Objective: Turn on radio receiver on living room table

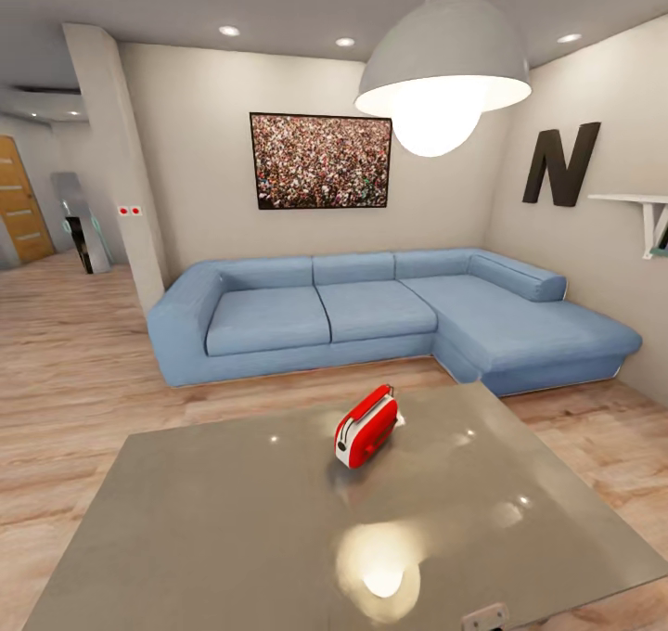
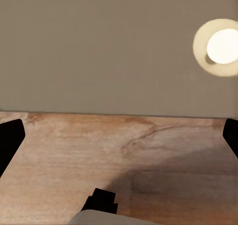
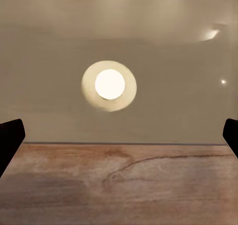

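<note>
Radio receiver (image 1: 367,426) stands upright on the glossy grey table (image 1: 186,520) before the blue sofa (image 1: 371,320), well apart from both grippers (each wrist view shows dark fingertips spread wide over the table's near edge, holding nothing), so I judge reaching comes next

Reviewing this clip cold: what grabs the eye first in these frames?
The red radio stands out most, alone near the far middle of the glossy grey table. Behind it a blue corner sofa runs along the wall under a framed crowd photo. A big white hanging lamp glows overhead, and its reflection shines on the tabletop.
</note>
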Motion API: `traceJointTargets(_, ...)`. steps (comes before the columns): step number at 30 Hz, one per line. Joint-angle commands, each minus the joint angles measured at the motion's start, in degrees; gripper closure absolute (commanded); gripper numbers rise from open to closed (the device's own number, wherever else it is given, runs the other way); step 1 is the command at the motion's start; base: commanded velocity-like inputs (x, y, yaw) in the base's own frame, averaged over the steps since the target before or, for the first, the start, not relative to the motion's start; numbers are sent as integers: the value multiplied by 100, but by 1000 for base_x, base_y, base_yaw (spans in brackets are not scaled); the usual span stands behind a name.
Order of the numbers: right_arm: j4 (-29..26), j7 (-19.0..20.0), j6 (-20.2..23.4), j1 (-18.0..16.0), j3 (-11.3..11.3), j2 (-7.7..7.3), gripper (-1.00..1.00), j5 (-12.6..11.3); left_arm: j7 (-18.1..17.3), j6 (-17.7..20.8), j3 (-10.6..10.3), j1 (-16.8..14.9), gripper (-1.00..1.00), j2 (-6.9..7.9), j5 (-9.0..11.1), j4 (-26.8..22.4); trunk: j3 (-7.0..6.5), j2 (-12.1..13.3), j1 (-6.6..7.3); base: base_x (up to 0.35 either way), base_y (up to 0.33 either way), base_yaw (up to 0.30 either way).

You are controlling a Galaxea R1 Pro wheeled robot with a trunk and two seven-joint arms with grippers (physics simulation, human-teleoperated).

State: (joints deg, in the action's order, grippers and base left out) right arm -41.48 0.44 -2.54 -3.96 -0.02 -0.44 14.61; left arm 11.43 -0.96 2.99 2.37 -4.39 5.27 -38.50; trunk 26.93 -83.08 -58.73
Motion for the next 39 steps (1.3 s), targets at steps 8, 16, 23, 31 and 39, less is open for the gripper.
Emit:
traceJointTargets(8,-253,-4,23,-19,-17,24,-100,-6,-7,-14,0,0,-100,0,16,-8,0,0,0,1,0,0)
traceJointTargets(16,-1807,-4,1419,-818,-6,386,-100,-62,-17,-81,0,0,-100,4,11,-7,0,0,0,0,0,0)
traceJointTargets(23,-2325,1,3259,-1922,-2,436,-100,-879,-9,-138,0,0,-100,8,9,-6,0,0,0,0,0,0)
traceJointTargets(31,-2638,0,4674,-2749,2,444,-100,-1405,-8,-141,0,0,-100,15,8,-8,0,0,0,0,0,0)
traceJointTargets(39,-2644,-4,5611,-3423,2,578,-100,-1610,-9,-593,18,0,-100,28,-3,0,0,0,0,0,0,0)
